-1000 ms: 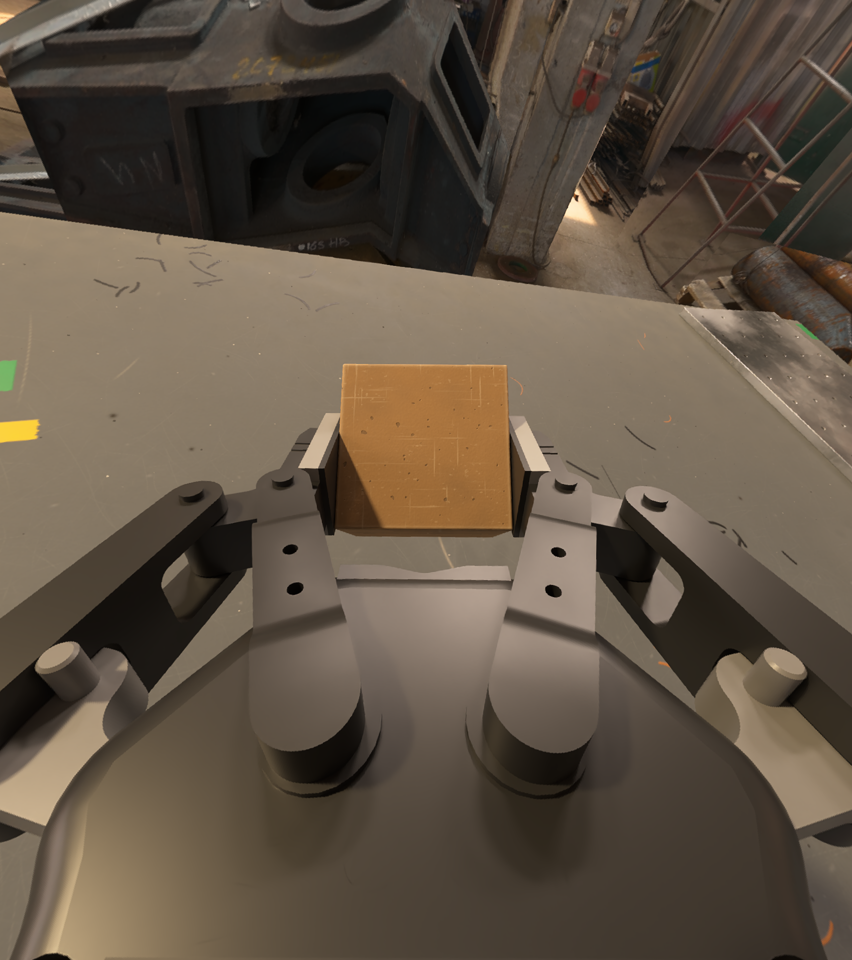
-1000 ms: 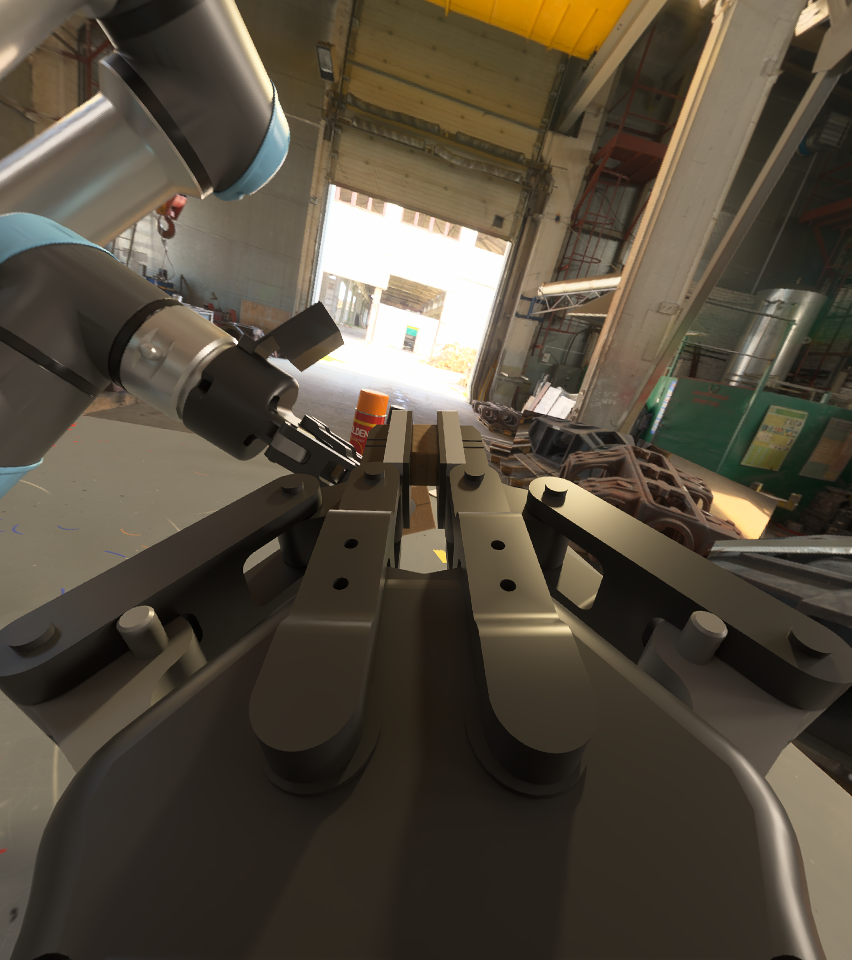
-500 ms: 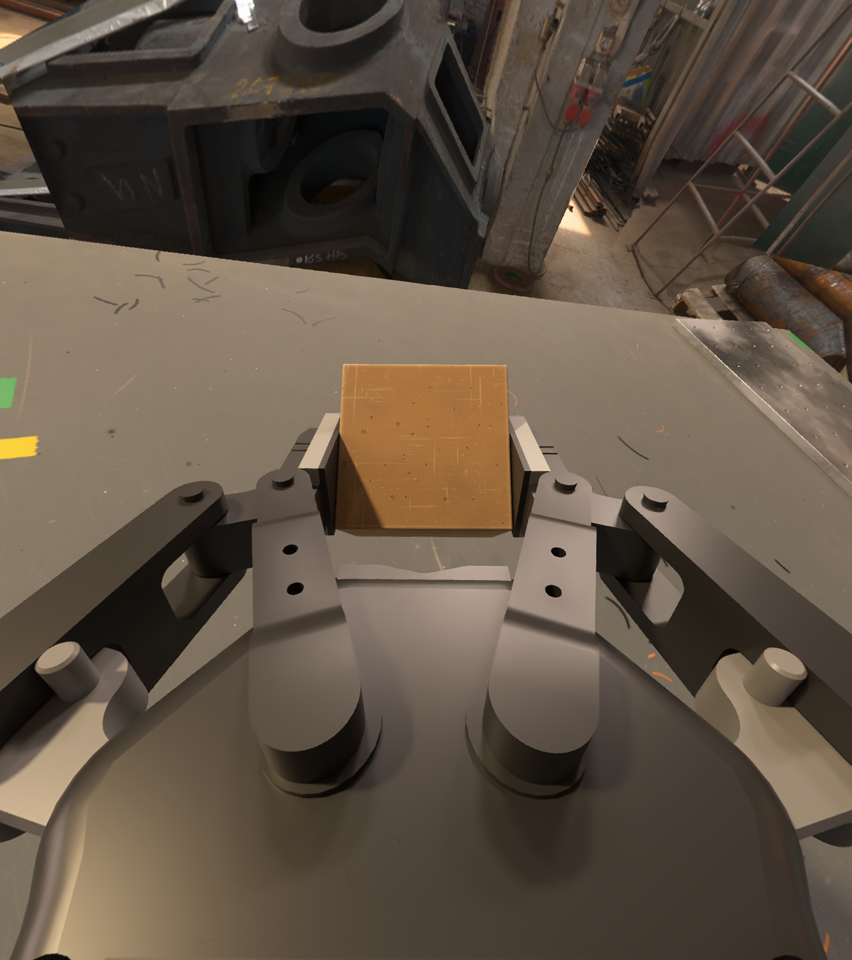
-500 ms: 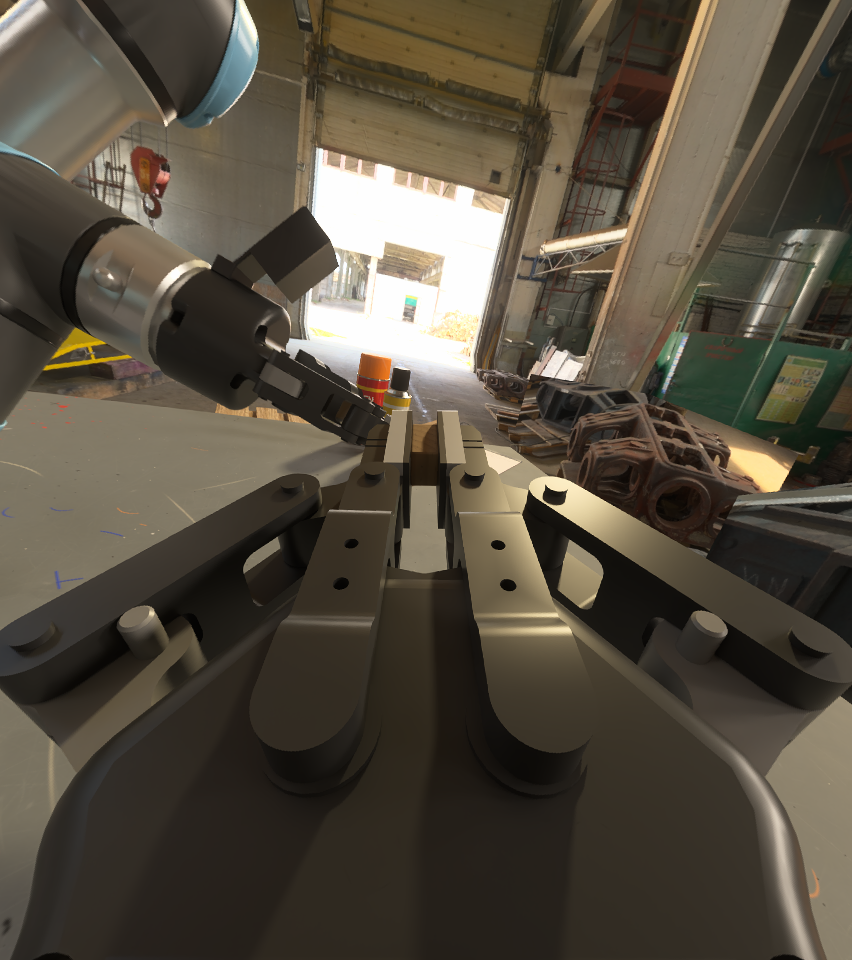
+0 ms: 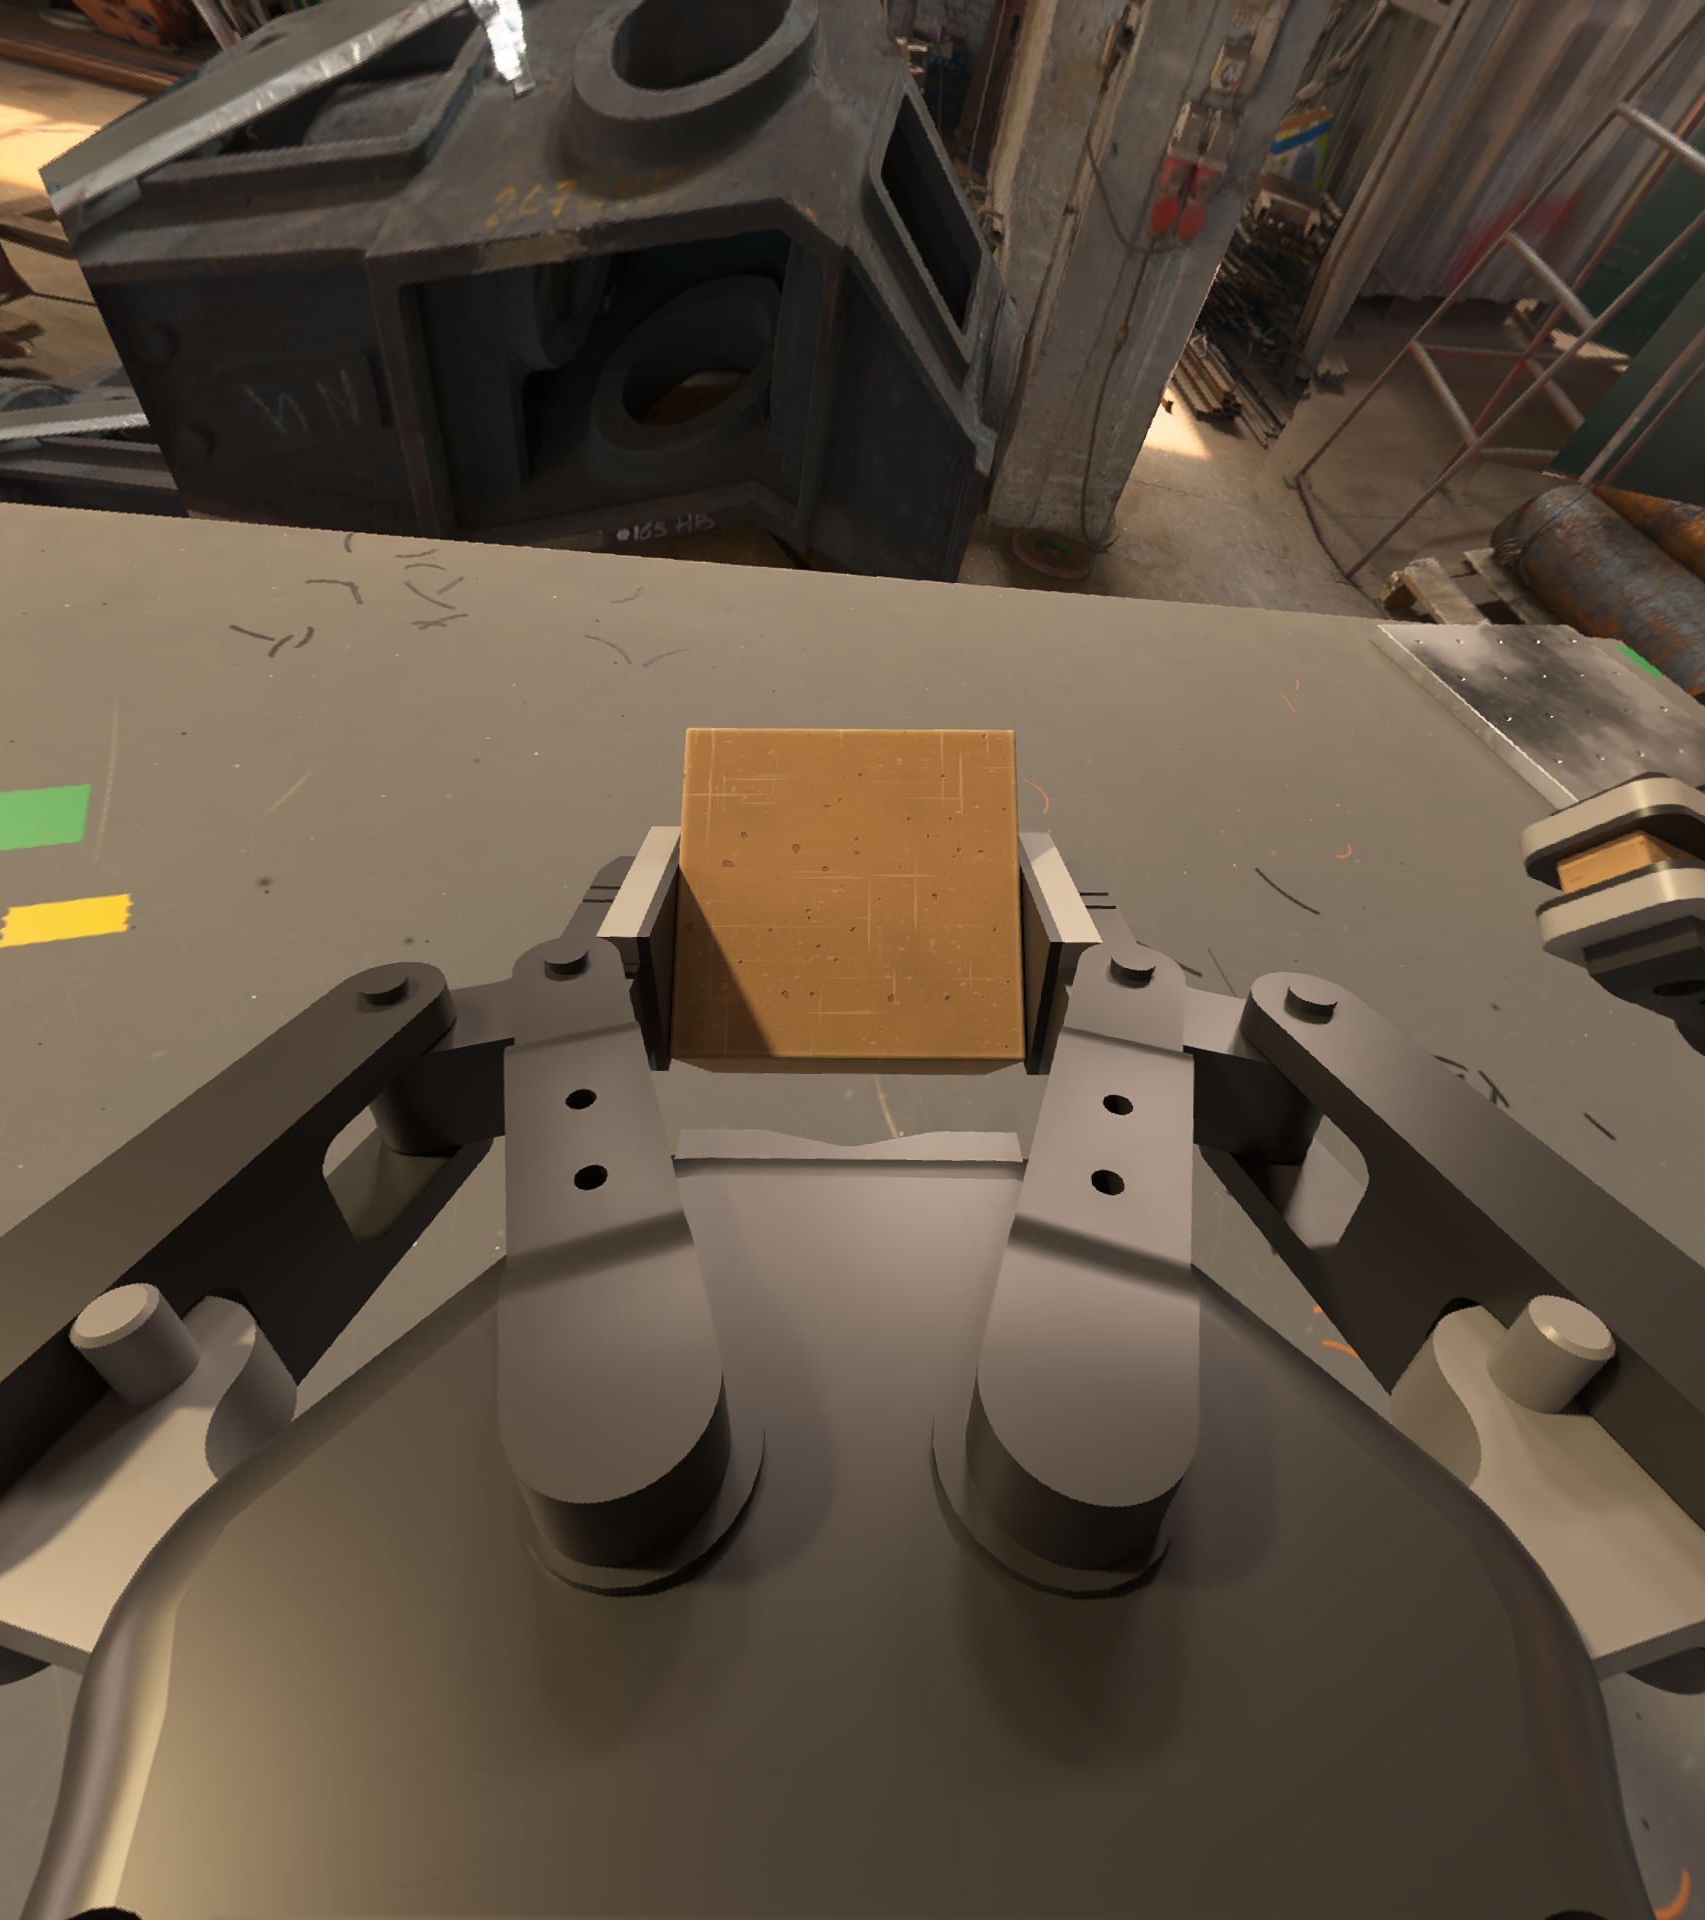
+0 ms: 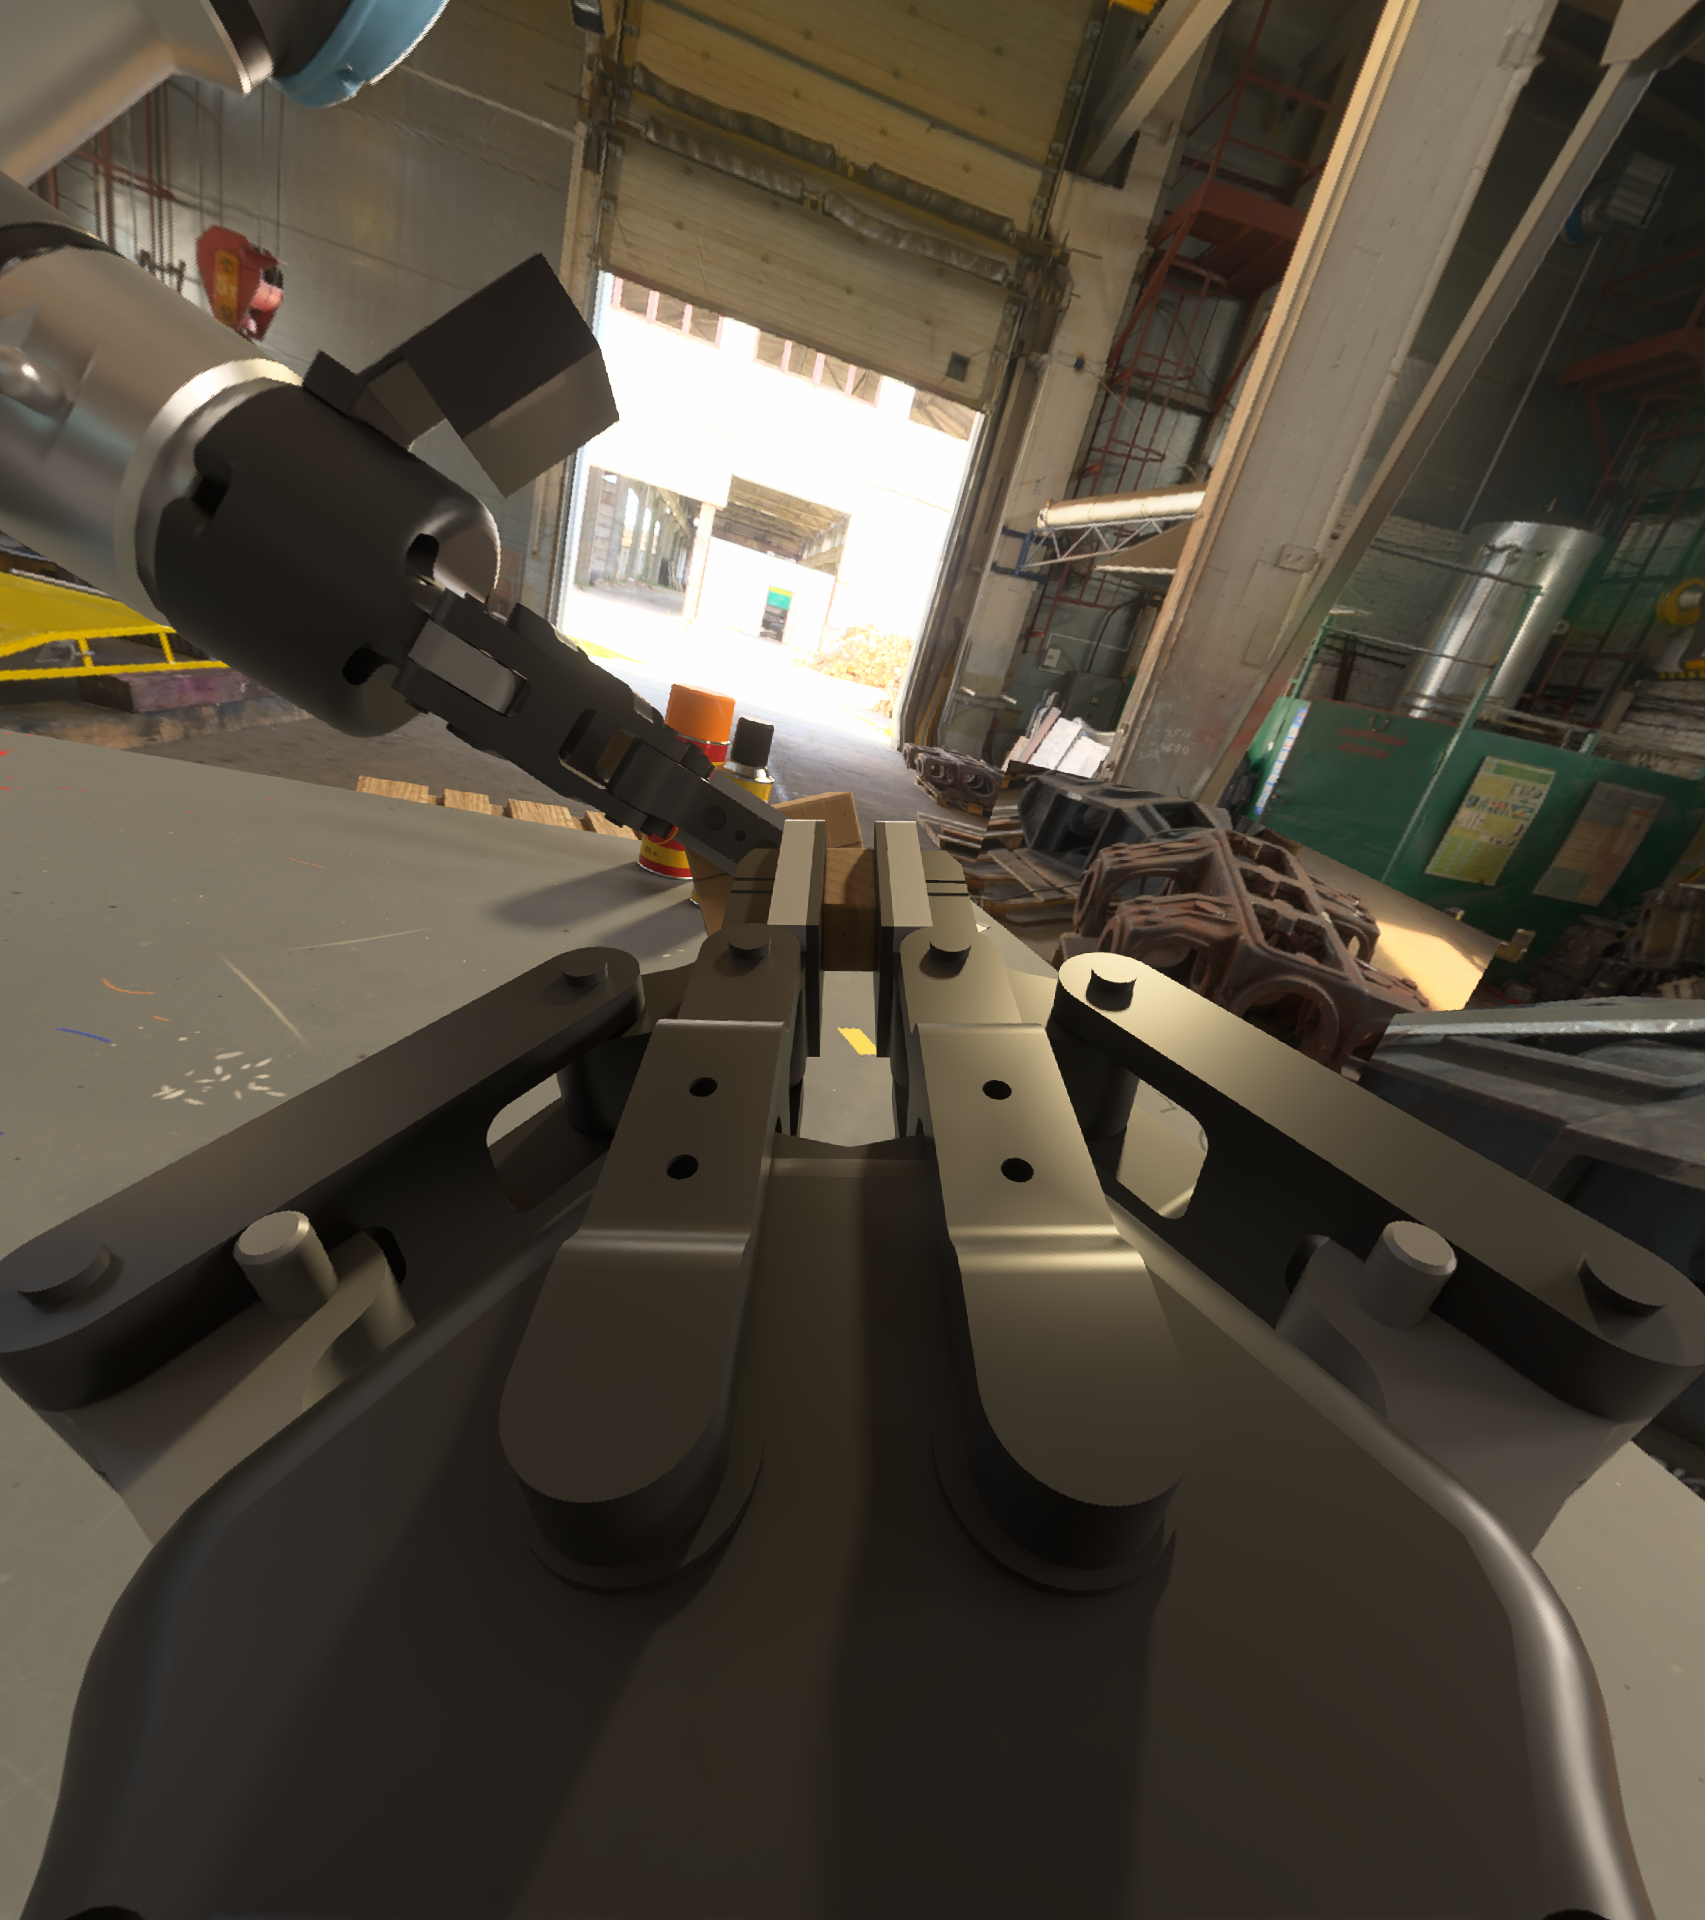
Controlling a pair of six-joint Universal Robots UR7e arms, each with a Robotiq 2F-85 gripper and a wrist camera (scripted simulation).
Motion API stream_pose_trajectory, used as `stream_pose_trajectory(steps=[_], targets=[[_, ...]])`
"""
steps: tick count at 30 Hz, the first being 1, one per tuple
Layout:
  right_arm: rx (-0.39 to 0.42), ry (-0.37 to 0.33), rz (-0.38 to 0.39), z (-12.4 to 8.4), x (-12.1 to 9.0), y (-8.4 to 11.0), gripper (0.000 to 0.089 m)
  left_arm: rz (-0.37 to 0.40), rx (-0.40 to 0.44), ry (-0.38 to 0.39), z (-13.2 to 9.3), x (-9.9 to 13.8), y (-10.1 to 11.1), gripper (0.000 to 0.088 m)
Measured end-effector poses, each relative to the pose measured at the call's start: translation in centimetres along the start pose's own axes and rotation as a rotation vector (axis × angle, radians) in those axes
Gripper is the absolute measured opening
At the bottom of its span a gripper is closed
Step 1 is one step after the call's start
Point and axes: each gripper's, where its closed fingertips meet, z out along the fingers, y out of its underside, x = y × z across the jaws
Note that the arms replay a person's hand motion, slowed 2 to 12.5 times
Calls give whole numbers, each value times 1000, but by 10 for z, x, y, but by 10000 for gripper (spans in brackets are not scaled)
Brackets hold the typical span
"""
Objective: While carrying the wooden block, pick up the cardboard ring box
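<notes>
My left gripper [image 5: 848, 883] is shut on the cardboard ring box [image 5: 848, 914], a brown speckled cube held between both pads above the grey table [image 5: 308, 1039]. My right gripper [image 6: 846, 873] is shut on the wooden block [image 6: 848, 920], a narrow piece of light wood. In the left wrist view the right gripper [image 5: 1596, 868] enters from the right edge with the block [image 5: 1606, 862] between its fingers. In the right wrist view the left gripper [image 6: 713, 821] reaches in from the upper left, close to my right fingertips, and the box is mostly hidden.
Green tape [image 5: 8, 819] and yellow tape [image 5: 63, 920] mark the table at the left. A metal plate [image 5: 1554, 707] lies at the far right. An orange-capped can [image 6: 697, 727] and a black-capped bottle [image 6: 749, 748] stand beyond the grippers. A dark machine casting [image 5: 536, 312] sits past the table edge.
The two grippers have come closer together. The right gripper has entered the left wrist view from the right, and the left arm looms larger in the right wrist view. Both grips are unchanged.
</notes>
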Motion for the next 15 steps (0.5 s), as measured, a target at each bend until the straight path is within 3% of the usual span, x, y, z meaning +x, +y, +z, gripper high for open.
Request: stream_pose_trajectory(steps=[15], targets=[[10, -4, -87, 11, 3, 4, 81, 28, -4, -9, -4, 5, -3, 502]])
